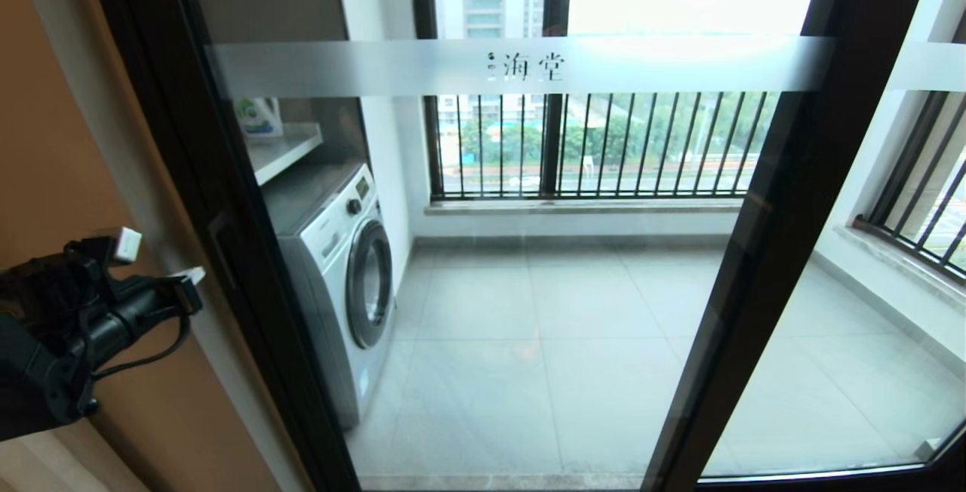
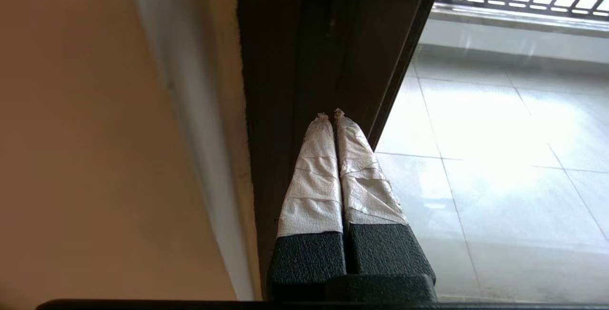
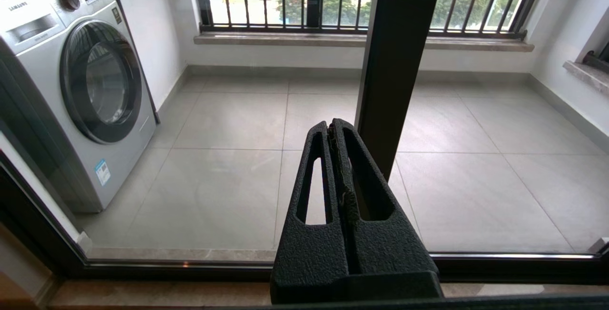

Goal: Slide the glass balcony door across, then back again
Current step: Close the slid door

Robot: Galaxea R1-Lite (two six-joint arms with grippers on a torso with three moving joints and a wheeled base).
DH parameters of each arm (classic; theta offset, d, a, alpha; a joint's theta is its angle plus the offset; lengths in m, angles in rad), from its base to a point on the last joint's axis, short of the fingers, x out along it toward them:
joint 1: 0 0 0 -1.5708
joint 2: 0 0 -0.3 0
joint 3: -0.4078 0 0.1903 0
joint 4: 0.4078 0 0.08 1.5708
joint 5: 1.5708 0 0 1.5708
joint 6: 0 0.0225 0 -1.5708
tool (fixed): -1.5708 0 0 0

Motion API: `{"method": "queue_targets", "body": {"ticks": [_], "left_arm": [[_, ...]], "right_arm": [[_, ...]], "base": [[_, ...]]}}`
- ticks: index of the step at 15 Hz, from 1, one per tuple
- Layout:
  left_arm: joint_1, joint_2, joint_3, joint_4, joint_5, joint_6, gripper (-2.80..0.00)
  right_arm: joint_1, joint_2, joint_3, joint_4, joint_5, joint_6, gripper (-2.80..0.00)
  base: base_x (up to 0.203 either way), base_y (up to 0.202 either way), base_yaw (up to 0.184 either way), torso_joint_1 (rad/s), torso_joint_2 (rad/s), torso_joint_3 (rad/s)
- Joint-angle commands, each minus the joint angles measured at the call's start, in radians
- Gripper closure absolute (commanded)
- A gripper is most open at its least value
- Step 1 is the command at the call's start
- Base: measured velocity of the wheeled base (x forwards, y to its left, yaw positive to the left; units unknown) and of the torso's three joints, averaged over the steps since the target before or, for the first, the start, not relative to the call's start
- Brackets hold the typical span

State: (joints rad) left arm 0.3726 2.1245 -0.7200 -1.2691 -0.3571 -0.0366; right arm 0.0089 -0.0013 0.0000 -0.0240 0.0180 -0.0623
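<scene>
The glass balcony door [image 1: 524, 66] fills the head view, with its frosted band of Chinese characters and its dark brown frame. Its left stile [image 1: 226, 250] stands beside the wall and carries a small dark handle [image 1: 220, 239]. My left gripper [image 1: 189, 277] hangs at the lower left, just short of that stile. In the left wrist view the left gripper [image 2: 331, 114] is shut and empty, its white-wrapped fingers [image 2: 314, 177] pointing at the dark frame [image 2: 323, 53]. My right gripper [image 3: 331, 123] is shut and empty, facing the glass beside the door's other stile [image 3: 397, 53]; the head view does not show it.
An orange-brown wall [image 1: 60, 137] lies left of the door. Behind the glass are a washing machine [image 1: 339, 273], a shelf with a bottle [image 1: 260, 116], tiled floor and railed windows [image 1: 604, 145]. A second glass panel [image 1: 868, 326] is at the right. The floor track [image 3: 190, 265] runs along the bottom.
</scene>
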Motion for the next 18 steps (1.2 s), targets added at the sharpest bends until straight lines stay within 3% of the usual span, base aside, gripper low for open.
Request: {"method": "queue_targets", "body": {"ticks": [1,3,8,12,18], "left_arm": [[-0.005,0.067,-0.033,-0.007,0.003,0.027,0.00],[-0.007,0.092,-0.041,-0.009,0.035,0.050,0.00],[-0.012,0.123,-0.090,-0.007,0.041,0.057,0.00],[-0.061,0.140,-0.135,-0.008,0.121,0.057,0.00],[-0.135,0.138,-0.138,-0.007,0.127,0.055,0.00]], "right_arm": [[0.000,0.001,0.012,-0.001,0.000,-0.001,0.00],[0.000,0.001,0.012,-0.001,0.000,-0.001,0.00],[0.000,0.001,0.012,-0.001,0.000,-0.001,0.00],[0.000,0.001,0.012,-0.001,0.000,-0.001,0.00],[0.000,0.001,0.012,-0.001,0.000,-0.001,0.00]], "base": [[0.000,0.000,0.000,0.000,0.00,0.000],[0.000,0.000,0.000,0.000,0.00,0.000],[0.000,0.000,0.000,0.000,0.00,0.000],[0.000,0.000,0.000,0.000,0.00,0.000],[0.000,0.000,0.000,0.000,0.00,0.000]]}}
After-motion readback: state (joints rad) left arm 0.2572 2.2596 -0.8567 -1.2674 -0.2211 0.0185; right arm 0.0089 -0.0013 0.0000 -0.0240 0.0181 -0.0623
